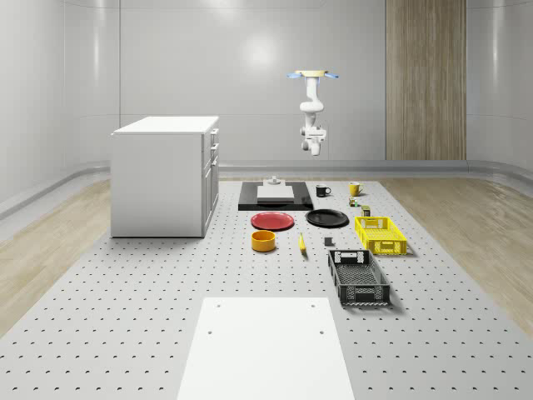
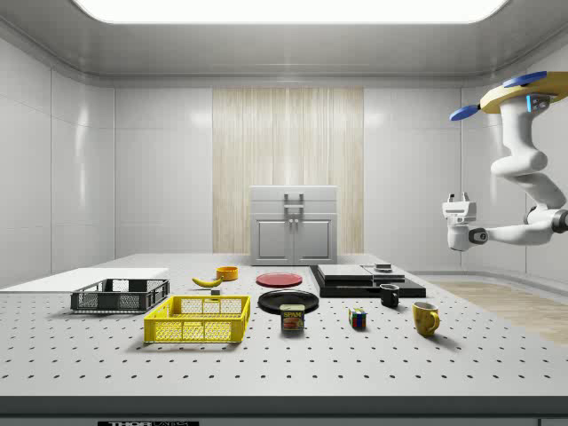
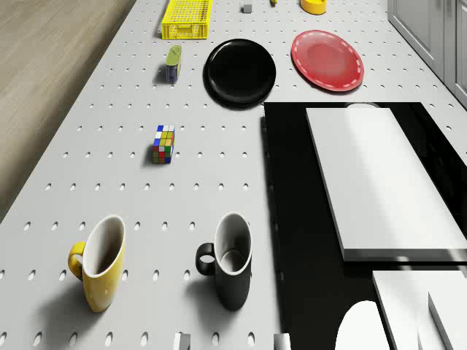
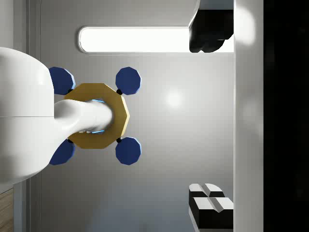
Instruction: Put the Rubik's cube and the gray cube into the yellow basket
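Above the far end: drone (image 1: 314,76) hovers high, upper centre of the whole-scene view.
Bench (image 1: 150,333): yellow basket (image 1: 380,234) right of centre.
Rubik's cube (image 2: 358,319): low centre-right in the side view, well below the gripper (image 2: 456,201), apart from the basket.
Gray cube (image 1: 328,242): just left of the basket.
Fingers: spread apart, holding nothing.

Rubik's cube (image 3: 163,144) set upright on the table, far below the jaws, gray cube (image 3: 247,8) seen beyond, near the empty yellow basket (image 3: 187,20)
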You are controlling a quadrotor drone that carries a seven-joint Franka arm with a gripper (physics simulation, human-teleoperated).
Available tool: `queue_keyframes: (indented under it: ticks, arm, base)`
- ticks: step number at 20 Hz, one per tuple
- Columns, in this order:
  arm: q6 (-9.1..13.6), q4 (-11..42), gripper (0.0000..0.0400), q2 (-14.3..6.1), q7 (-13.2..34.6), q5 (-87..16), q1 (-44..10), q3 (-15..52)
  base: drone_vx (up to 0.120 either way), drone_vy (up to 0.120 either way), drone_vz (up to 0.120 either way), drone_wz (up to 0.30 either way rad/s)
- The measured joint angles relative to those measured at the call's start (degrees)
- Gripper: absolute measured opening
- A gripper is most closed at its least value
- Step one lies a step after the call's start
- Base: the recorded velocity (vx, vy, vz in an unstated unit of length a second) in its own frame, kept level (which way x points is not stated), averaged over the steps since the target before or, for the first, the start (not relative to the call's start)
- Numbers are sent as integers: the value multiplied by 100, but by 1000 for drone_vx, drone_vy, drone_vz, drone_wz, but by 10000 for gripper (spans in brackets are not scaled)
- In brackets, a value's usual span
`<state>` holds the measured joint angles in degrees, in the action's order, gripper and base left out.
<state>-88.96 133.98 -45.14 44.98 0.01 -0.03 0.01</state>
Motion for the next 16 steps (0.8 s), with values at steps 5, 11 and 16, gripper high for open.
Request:
queue_keyframes:
  ticks: [5,11,16]
  arm:
    - [480,-609,400,106,-8,5,-13,7]
    - [883,-1273,400,340,-12,9,-24,14]
    - [1041,-1563,400,450,-15,11,-30,17]
  base:
    - [64,120,0,0]
    - [120,120,0,0]
    - [120,120,0,0]
